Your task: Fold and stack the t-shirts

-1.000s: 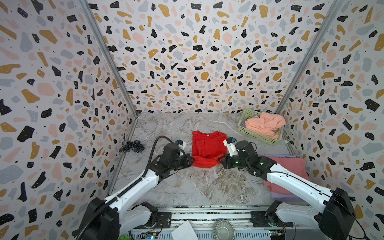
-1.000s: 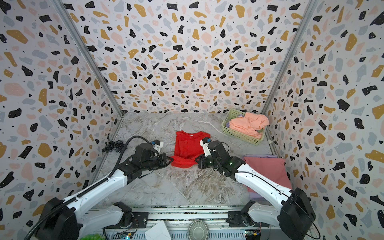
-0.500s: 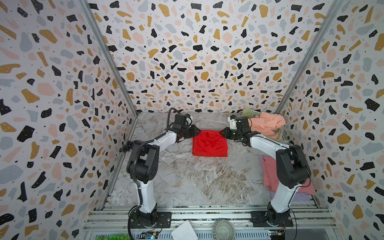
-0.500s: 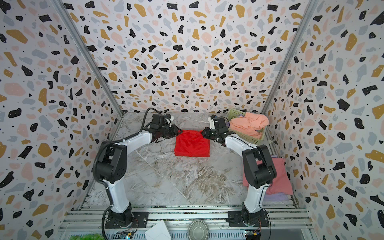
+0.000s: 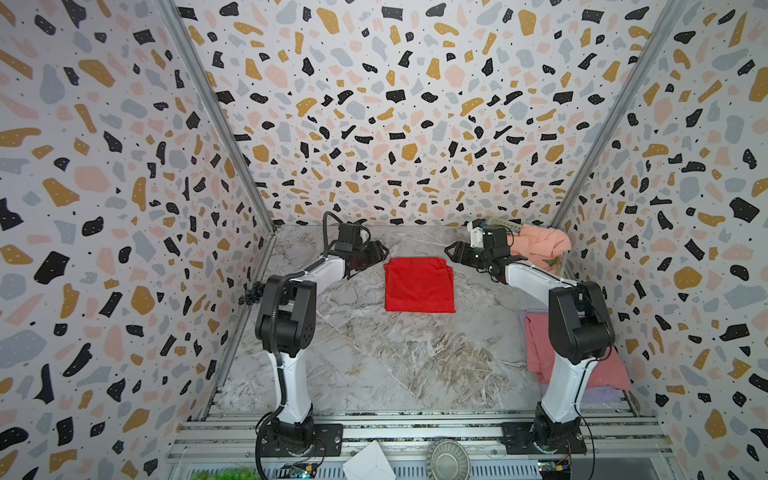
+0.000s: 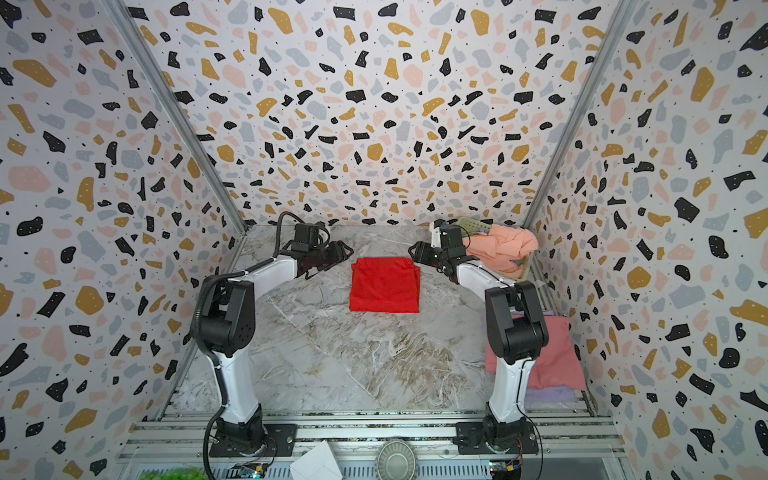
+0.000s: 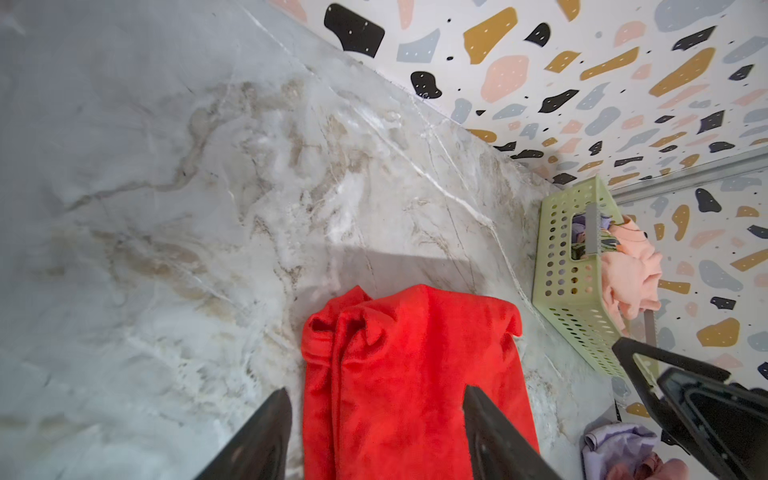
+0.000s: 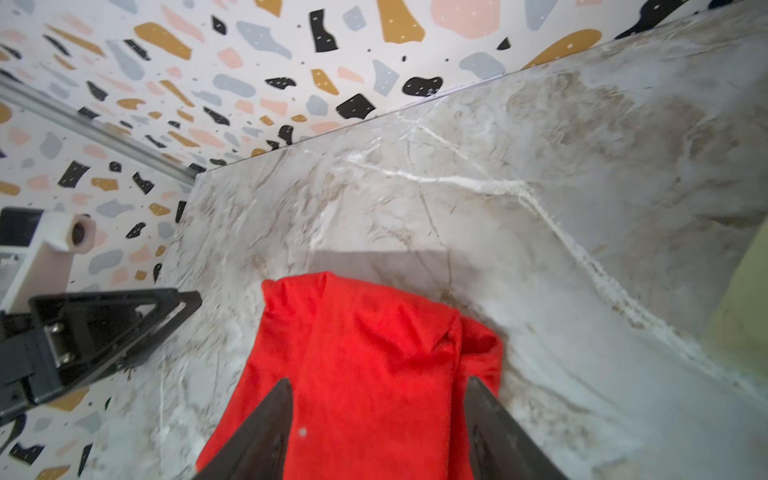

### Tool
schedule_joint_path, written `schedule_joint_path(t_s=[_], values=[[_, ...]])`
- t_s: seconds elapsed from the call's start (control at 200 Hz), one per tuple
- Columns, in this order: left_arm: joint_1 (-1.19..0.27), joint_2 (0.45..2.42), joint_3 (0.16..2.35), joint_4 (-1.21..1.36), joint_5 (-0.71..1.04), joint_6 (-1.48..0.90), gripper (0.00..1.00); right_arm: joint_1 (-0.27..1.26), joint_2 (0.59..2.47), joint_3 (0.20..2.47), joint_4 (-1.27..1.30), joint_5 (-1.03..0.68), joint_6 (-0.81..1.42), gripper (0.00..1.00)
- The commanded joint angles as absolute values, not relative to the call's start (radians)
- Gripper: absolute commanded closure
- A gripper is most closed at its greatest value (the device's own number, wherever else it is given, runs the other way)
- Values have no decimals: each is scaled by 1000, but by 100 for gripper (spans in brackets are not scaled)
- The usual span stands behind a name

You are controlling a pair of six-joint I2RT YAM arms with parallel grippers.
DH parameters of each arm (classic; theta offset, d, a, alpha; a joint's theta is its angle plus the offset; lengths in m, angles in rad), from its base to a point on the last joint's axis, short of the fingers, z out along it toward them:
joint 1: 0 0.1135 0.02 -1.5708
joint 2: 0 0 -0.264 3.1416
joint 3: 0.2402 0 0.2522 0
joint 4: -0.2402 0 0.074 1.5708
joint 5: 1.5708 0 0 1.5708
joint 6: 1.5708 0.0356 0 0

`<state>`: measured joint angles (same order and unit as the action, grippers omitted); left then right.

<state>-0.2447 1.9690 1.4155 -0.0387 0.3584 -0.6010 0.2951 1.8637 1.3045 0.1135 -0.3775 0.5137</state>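
Note:
A bright red t-shirt (image 5: 419,284) (image 6: 384,284) lies folded into a flat rectangle at the middle back of the marble table. My left gripper (image 5: 380,254) (image 6: 345,254) hangs open at the shirt's far left corner. My right gripper (image 5: 449,252) (image 6: 413,252) hangs open at its far right corner. In the left wrist view the open gripper (image 7: 376,392) straddles the red cloth (image 7: 415,374) without pinching it. The right wrist view shows the same for that gripper (image 8: 380,384) over the red cloth (image 8: 365,365).
A pale green basket (image 7: 569,266) at the back right holds a peach-orange shirt (image 5: 536,245) (image 6: 503,245). A folded pink shirt (image 6: 557,353) lies on a lavender one (image 6: 548,392) at the right edge, behind my right arm. A black clump (image 5: 251,291) sits by the left wall.
Both grippers carried the red shirt's near edge back to its far edge, folding it in half. Both then let go and opened.

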Motion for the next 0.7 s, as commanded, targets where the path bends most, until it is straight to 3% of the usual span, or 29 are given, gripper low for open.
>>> schedule_joint_path(t_s=[0.0,0.25,0.466,0.691], values=[[-263,1883,1336,-22,337,-580,30,340,1799,1259,174,-393,519,34],[-345,1900,1288,123,445,-665,30,412,1941,1324,267,-366,598,35],[-346,2067,1358,317,531,-814,30,407,2118,1498,229,-328,576,40],[-303,2268,1545,260,526,-821,31,358,2227,1582,186,-283,548,41]])
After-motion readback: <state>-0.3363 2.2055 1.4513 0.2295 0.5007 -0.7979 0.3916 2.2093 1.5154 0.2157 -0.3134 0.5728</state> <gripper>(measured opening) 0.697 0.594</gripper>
